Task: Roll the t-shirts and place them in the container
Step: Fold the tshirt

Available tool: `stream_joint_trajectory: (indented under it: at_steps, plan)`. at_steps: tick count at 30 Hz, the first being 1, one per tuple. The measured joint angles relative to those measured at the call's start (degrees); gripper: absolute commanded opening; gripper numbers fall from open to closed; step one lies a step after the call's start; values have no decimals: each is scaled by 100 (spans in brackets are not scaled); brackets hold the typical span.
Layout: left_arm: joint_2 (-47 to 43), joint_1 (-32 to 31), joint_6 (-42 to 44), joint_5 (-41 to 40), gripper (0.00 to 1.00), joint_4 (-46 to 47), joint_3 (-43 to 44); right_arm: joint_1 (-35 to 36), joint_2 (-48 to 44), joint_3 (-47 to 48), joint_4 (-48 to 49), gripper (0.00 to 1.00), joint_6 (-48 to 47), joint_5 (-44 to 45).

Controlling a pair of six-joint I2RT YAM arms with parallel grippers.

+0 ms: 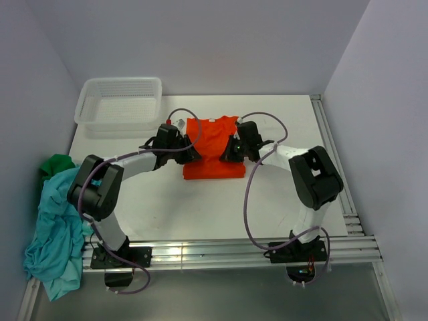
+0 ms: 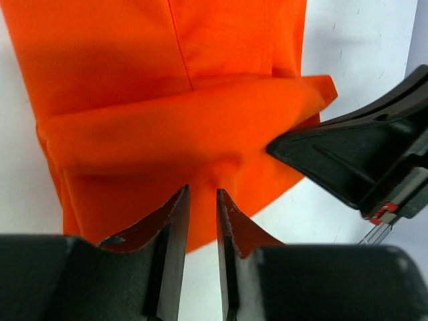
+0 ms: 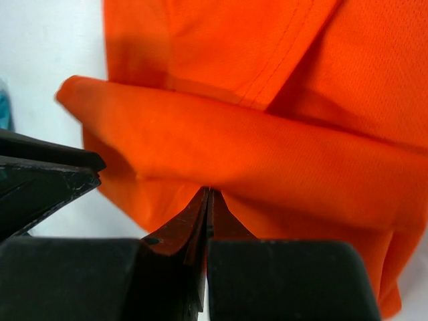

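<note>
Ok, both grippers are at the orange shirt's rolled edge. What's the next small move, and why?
Probably close the left gripper fully on the fold of the orange t-shirt. Its jaws stand slightly apart with cloth at their tips, while the right gripper is pinched shut on that fold; rolling one-sided would likely skew it.

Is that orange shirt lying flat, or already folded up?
Partly folded: the bright orange cloth t-shirt has its near end turned over into a thick band; the collar end lies flat.
</note>
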Motion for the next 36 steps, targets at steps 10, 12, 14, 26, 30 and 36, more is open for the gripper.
stream_joint_trajectory:
  at_steps: [10,12,14,26,30,36]
  plan:
    - [662,269,0,-120,25,258,507,-175,911,844,-13,0,26,-13]
    - [839,358,4,-195,25,275,632,-240,1049,970,22,0,46,-15]
    - [1010,413,4,-282,25,308,708,-295,1154,999,92,0,74,-20]
    - [1202,407,94,-564,32,328,710,-595,1241,717,487,11,256,-103]
    - [673,407,205,-656,39,291,516,-645,772,238,557,23,227,-24]
    - [-761,356,317,-879,53,577,-232,-621,-588,-776,782,41,151,328]
